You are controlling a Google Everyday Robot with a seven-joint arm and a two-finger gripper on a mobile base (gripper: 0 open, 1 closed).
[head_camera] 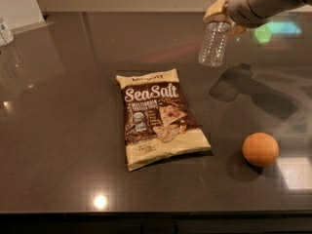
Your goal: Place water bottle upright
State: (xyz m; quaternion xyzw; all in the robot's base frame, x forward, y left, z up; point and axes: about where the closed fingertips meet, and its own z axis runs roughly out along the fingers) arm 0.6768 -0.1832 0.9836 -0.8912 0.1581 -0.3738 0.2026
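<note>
The water bottle [213, 43] is a small clear ribbed plastic bottle. It hangs nearly upright in the air above the dark countertop [63, 121], at the upper right, its base pointing down. My gripper [222, 11] is shut on the bottle's top end, which hides the cap. The arm reaches in from the top right corner. The bottle's base is clear of the counter surface.
A Sea Salt snack bag [158, 116] lies flat in the middle of the counter. An orange [261, 149] sits at the right front. A small container [5, 32] stands at the far left edge. The arm's shadow falls on the counter at right.
</note>
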